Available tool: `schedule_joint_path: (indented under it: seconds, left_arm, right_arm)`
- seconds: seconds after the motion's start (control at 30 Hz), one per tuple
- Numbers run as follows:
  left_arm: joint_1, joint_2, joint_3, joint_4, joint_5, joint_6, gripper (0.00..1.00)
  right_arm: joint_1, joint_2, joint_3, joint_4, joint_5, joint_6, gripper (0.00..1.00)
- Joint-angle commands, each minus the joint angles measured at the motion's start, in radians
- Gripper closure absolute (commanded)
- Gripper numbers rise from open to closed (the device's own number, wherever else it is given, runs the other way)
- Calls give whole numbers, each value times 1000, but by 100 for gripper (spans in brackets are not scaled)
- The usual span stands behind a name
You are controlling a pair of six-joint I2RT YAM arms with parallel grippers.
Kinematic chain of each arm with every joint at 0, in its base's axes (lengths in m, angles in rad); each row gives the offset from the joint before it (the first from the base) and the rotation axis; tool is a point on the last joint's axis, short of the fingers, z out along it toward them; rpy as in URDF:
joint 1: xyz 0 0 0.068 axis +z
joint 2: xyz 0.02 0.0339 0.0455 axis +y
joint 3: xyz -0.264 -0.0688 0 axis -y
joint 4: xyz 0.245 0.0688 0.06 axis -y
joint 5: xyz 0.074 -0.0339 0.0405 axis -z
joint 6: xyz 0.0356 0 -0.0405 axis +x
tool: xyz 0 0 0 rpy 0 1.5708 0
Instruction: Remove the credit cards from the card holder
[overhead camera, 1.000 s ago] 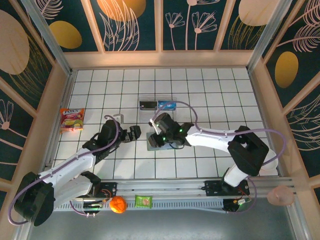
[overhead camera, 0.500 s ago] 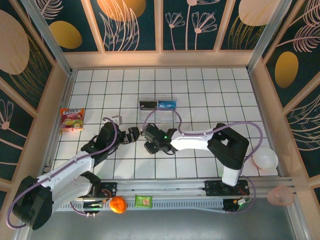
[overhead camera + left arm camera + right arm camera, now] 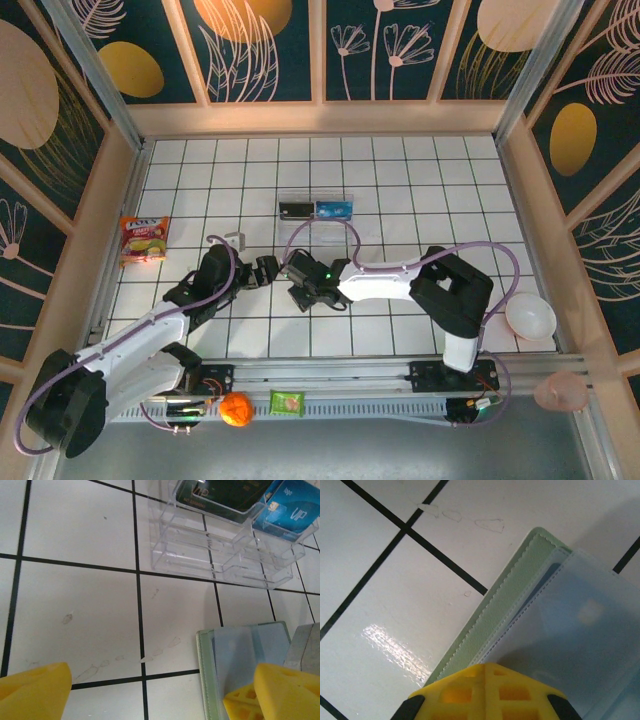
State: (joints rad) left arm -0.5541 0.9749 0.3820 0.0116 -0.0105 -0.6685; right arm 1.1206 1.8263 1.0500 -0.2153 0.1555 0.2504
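Grey-green folding card holder w/ bluish-grey pockets (image 3: 240,665) lies open on white tiled table (image 3: 75,605), just R of left gripper (image 3: 157,682), whose yellow fingers stand wide w/ nothing between. Right gripper (image 3: 485,672) is nearer: closed tight, tip at holder's stitched long edge, which runs diag. away from it; can't tell if it pinches anything. Bright blue credit card (image 3: 292,512) sits in clear plastic tray (image 3: 215,560) beyond.

White arms (image 3: 135,333), black joints (image 3: 455,295), lilac cables (image 3: 330,222), yellow pincer pads (image 3: 287,690).
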Motion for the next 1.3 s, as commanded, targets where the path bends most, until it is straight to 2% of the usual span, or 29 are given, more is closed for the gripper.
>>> schedule_joint_path:
  seconds: [0.0,0.13,0.2,0.27,0.33,0.47,0.7,0.8,1.0,1.03,1.17,1.27]
  left_arm:
    - [7,17,-10,55,59,-8,9]
    - [7,36,-11,67,72,-11,11]
    - [7,32,-12,71,72,-16,10]
    - [8,26,-11,69,63,-19,8]
    - [8,18,-11,64,50,-18,6]
    - [7,15,-15,64,41,-18,5]
    - [8,21,-9,55,37,-13,5]
    - [7,19,-8,52,38,-13,5]
    - [7,19,-8,57,59,-9,10]
    - [7,22,-7,62,71,-5,14]
    - [2,48,-16,118,148,-21,28]
    - [-21,91,-19,159,175,-40,45]
  right_arm:
    - [-7,-12,-36,47,-25,24,100]
    - [-37,-83,-75,115,-90,49,100]
    - [-42,-101,-70,101,-81,54,98]
    - [-34,-108,-50,67,-65,48,82]
    - [-27,-102,-35,31,-39,37,73]
    - [-24,-51,-6,-39,31,26,70]
    - [-2,37,19,-61,38,12,64]
    - [-2,66,19,-79,45,21,69]
    - [-8,24,-13,-33,41,39,97]
    - [-11,9,-19,-15,37,42,100]
    - [-33,-68,-73,88,3,68,100]
    - [-61,-141,-126,178,-56,119,100]
